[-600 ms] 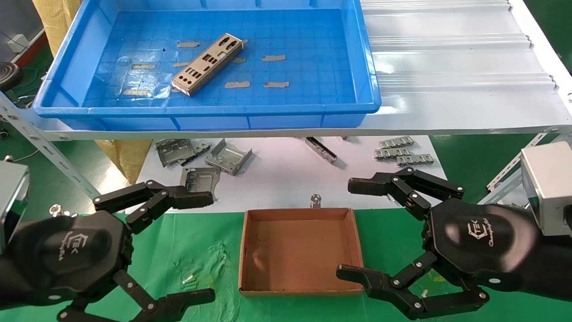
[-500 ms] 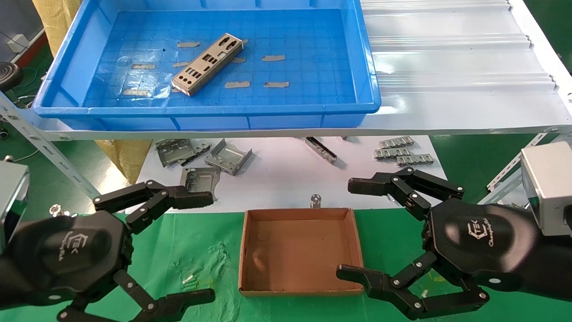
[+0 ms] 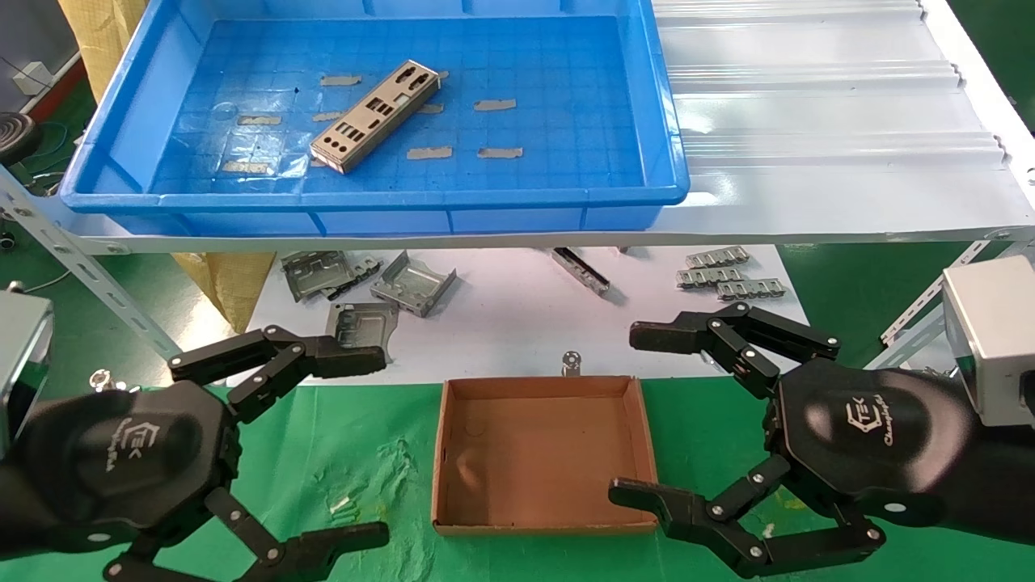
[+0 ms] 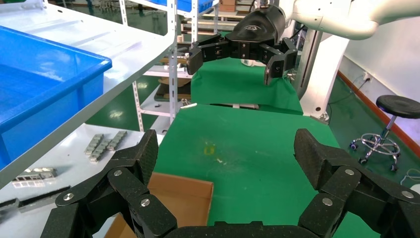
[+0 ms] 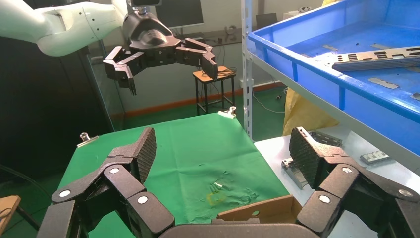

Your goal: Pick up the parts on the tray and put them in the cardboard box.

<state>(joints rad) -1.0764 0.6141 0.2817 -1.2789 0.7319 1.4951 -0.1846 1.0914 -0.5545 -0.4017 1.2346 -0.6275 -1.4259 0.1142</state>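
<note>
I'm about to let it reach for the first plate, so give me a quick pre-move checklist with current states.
1. Plate lies flat in the blue tray: ok.
2. Cardboard box empty and open-topped: ok.
3. Left gripper open, holding nothing: ok.
4. Right gripper open, holding nothing: ok.
5. Both grippers apart from the box walls: cannot tell for the right one, whose lower finger overlaps the box corner.

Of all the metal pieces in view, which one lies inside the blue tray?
Only the long flat punched plate, lying diagonally on the tray floor; the bent brackets and clip strips lie on the white shelf below.

Bright, even light; soft shadows, sharp focus.
</note>
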